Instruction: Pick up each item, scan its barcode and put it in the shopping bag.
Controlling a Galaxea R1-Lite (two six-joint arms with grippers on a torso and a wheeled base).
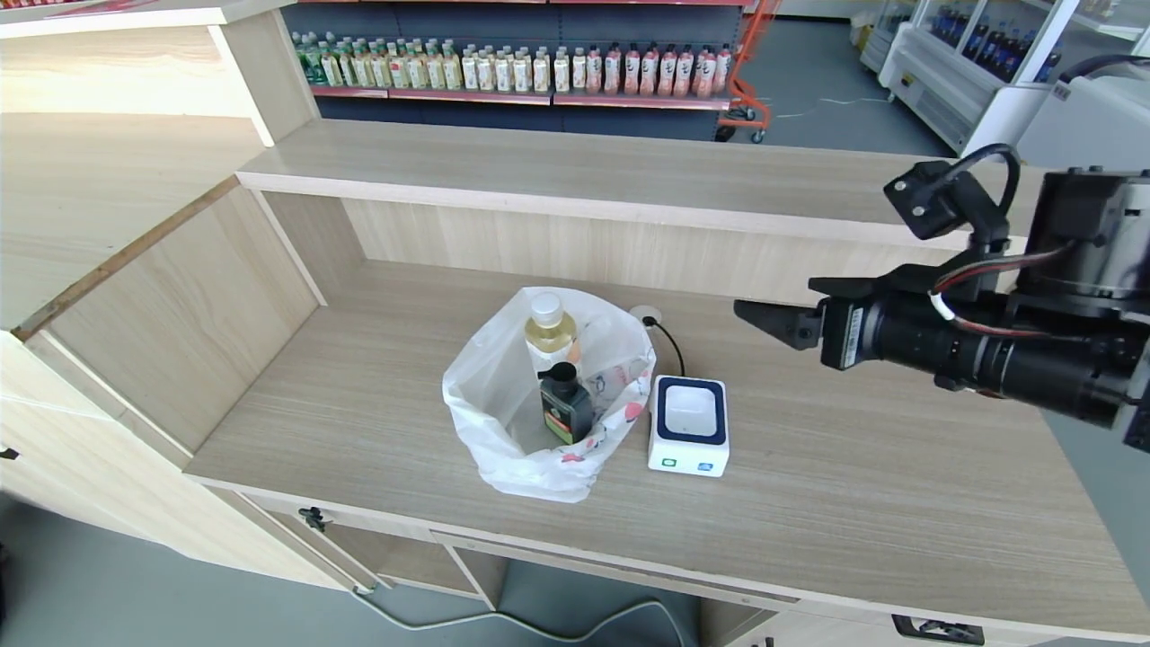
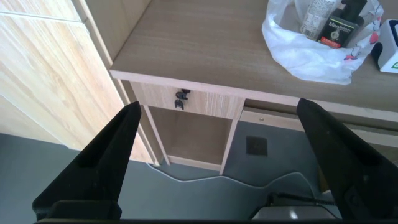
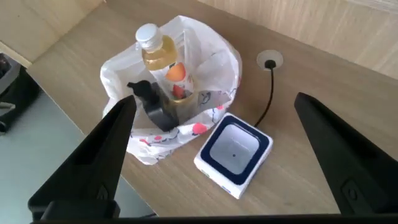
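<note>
Two bottles sit in your white plastic shopping bag near countertop front edge: clear yellow-liquid bottle, black pump bottle. Left gripper, right gripper: spread, empty.

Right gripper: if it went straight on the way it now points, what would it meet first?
Probably the shopping bag, near its open top; the right gripper points that way, passing above the scanner. Depth is unclear, so it could also reach the scanner first.

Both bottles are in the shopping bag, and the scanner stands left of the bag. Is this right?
No. The scanner stands right of the shopping bag, as the head view shows; the drink bottle and the black pump bottle are in it.
</note>
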